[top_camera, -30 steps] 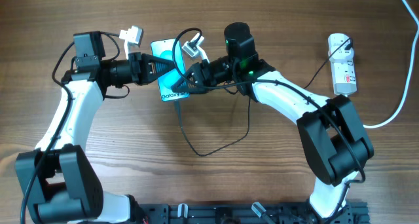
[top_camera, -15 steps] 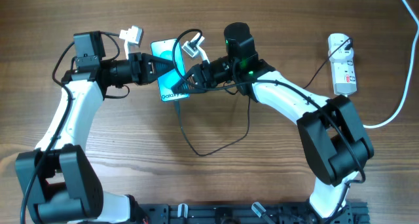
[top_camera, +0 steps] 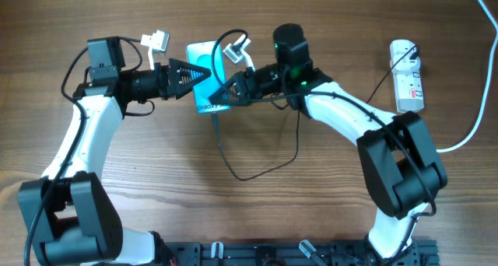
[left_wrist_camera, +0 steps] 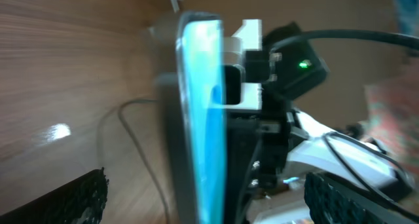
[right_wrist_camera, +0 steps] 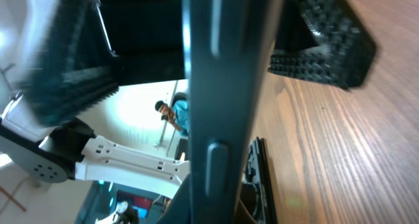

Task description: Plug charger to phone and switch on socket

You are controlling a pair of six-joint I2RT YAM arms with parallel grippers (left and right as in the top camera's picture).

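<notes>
The phone (top_camera: 202,78), turquoise screen, is held flat above the table between the two arms. My right gripper (top_camera: 221,99) is shut on its right lower edge. My left gripper (top_camera: 198,73) is open, its fingers (left_wrist_camera: 82,198) spread wide on either side of the phone (left_wrist_camera: 203,119) and apart from it. In the right wrist view the phone's dark edge (right_wrist_camera: 222,86) fills the middle, with the left arm's textured pads (right_wrist_camera: 321,40) behind it. The charger's thin black cable (top_camera: 241,175) runs from the phone's lower end in a loop towards the socket (top_camera: 408,87) at the far right.
A thick white cable (top_camera: 475,122) curves along the right edge past the socket. Bare wooden table (top_camera: 156,165) lies in front of the arms. A black rail (top_camera: 257,254) lines the near edge.
My left gripper has let go of the phone and opened wide. My right gripper closed on the phone, which shifted slightly up and right.
</notes>
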